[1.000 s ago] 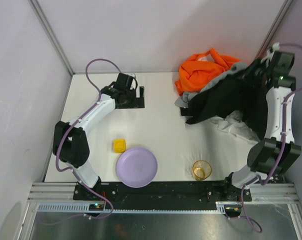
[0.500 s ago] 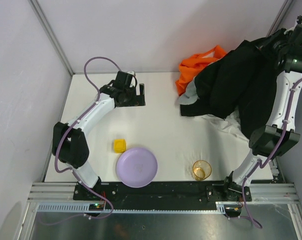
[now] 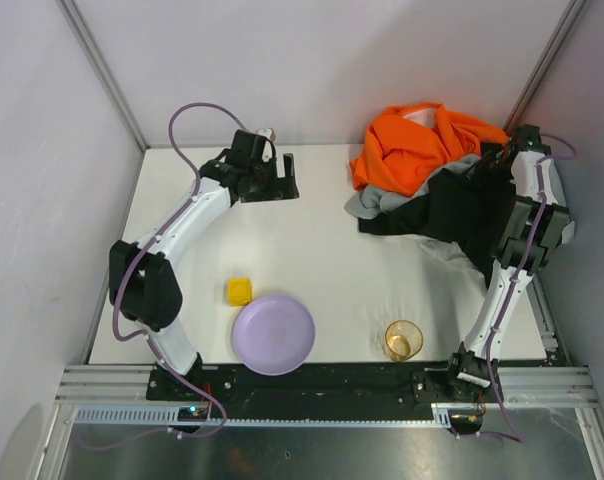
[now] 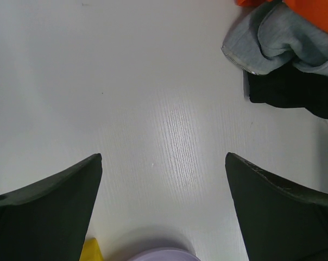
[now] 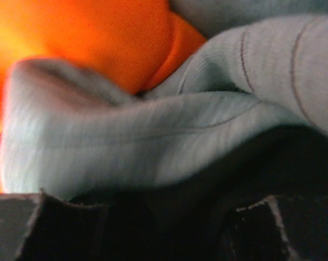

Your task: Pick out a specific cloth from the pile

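Note:
The pile sits at the back right: an orange garment point(image 3: 422, 145) on top, a light grey garment point(image 3: 374, 200) at its left, a black garment point(image 3: 462, 210) in front. The white cloth point(image 3: 450, 252) shows only as a wrinkled strip under the black garment's near edge. My right gripper point(image 3: 489, 165) is low on the pile's right side. In its wrist view point(image 5: 147, 217) the jaws stand apart, with black fabric between them and grey fabric point(image 5: 153, 141) just ahead. My left gripper point(image 3: 287, 178) is open and empty over bare table, left of the pile point(image 4: 164, 157).
A purple plate point(image 3: 273, 334) and a small yellow block point(image 3: 239, 291) lie at the near left. An amber cup point(image 3: 404, 340) stands near the front edge. Walls close in behind and to the right of the pile. The left wrist view shows the grey garment's edge point(image 4: 272, 43).
My right gripper had lifted the black garment high, then came down; the garment now lies spread on the pile and orange shows on top. My left gripper shifted slightly towards the pile.

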{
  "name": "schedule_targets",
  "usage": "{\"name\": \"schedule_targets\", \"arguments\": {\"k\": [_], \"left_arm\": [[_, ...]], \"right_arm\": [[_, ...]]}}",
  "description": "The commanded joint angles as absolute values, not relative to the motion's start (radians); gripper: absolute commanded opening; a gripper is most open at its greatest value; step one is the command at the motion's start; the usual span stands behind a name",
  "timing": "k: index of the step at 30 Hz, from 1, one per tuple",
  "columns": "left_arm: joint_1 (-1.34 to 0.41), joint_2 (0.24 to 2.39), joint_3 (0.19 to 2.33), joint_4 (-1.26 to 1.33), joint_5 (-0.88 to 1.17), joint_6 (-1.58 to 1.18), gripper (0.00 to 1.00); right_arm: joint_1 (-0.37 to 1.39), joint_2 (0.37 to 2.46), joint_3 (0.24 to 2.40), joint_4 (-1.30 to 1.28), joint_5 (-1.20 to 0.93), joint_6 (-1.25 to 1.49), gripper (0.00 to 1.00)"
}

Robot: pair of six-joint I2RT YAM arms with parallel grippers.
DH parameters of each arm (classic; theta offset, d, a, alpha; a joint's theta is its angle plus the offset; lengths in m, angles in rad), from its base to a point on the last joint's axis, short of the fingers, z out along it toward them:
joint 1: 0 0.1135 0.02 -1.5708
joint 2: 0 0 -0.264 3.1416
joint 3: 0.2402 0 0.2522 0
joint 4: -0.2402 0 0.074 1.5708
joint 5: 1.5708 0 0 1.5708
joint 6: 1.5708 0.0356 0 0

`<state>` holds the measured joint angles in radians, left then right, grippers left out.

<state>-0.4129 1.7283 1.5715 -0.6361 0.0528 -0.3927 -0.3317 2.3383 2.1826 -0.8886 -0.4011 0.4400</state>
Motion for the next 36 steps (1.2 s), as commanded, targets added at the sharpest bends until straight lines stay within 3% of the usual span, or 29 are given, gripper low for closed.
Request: {"name": "schedule_targets", "arguments": {"k": [1, 6, 12, 17, 27, 36], "left_arm": [[-0.39, 1.738, 1.618, -0.626, 0.098, -0.418, 1.0], [-0.336, 1.738, 1.61, -0.625, 0.145, -0.445, 1.0], [-0.294, 1.734, 1.596, -0.625, 0.17, -0.441, 1.0], [-0.28, 1.738, 1.59, -0.626, 0.184, -0.427, 1.0], [-0.261, 1.766, 1.585, -0.626, 0.225, -0.4, 1.0], [-0.261, 1.809, 1.596, -0.626, 0.278, -0.395, 1.0]], "right_arm": [[-0.311, 2.334, 2.097, -1.049, -0.392, 0.351, 0.46], [-0.293, 2.216, 2.079, -1.012, -0.356, 0.331, 0.73], [-0.279, 2.046, 2.122, -1.009, -0.339, 0.332, 0.97], [-0.275, 1.894, 2.067, -1.003, -0.338, 0.349, 0.99], [-0.243, 1.547, 1.689, -0.927, -0.314, 0.366, 0.99], [0.006, 1.421, 1.424, -0.935, -0.199, 0.429, 0.99]]}}
